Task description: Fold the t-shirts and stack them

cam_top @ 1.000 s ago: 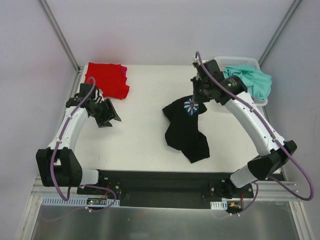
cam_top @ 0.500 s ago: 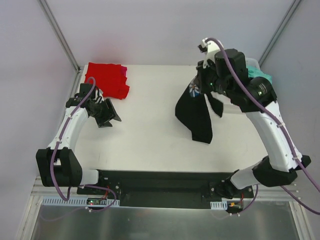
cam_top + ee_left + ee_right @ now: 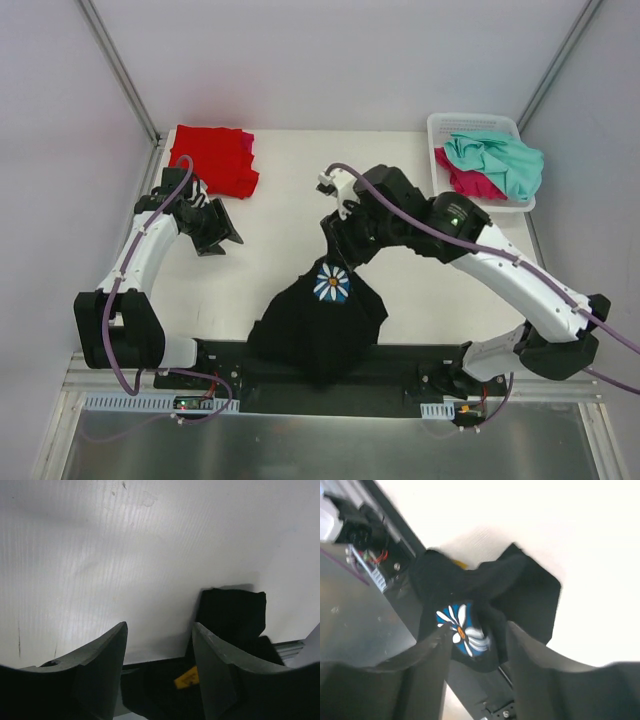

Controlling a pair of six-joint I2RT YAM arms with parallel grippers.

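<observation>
Black t-shirt (image 3: 318, 325) is bunched in a heap at the near edge of the table (image 3: 280, 210), centre, its near part spilling over onto the black base rail (image 3: 400, 365). The daisy print (image 3: 332, 283) faces up. Its long axis runs roughly far to near, rising to a narrow peak at the far end.

Right gripper (image 3: 338, 240) sits just at that far peak. In the right wrist view the fingers stand apart, with the daisy showing in the gap beyond the tips, so the claw looks released, not pinching cloth.

Left gripper (image 3: 218, 238) is parted and empty, well apart from the shirt on the far left, near the folded red t-shirt (image 3: 213, 158), which has a magenta one (image 3: 246, 140) peeking out under it.

Teal t-shirt (image 3: 497, 160) is crumpled in the white basket (image 3: 440, 122) at far right.

Judgement: the shirt needs spreading next. The right arm is much nearer. The left must reach near and right to take the other side, and cloth hanging off the edge may drag.
</observation>
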